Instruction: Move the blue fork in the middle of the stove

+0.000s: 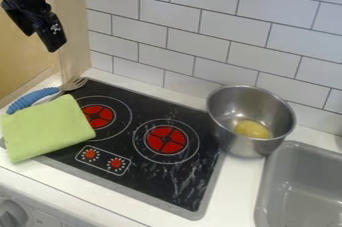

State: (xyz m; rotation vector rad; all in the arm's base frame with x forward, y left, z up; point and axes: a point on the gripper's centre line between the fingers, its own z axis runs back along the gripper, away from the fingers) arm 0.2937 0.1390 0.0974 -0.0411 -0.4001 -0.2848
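The black gripper (53,38) hangs above the stove's (150,93) far left corner, bearing a small white mark; whether it is open or closed I cannot tell. The blue fork (32,99) lies at that corner, tines over the stove, handle off its left side, alongside a green cloth (48,128). White markings ring the stove's two printed red dials. A metal pot (230,143) holding something yellow (253,129) stands at the stove's right edge.

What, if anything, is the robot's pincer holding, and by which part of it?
Nothing is held: the pincer hangs at the upper left, and the blue-handled fork lies apart from it, by the green cloth.
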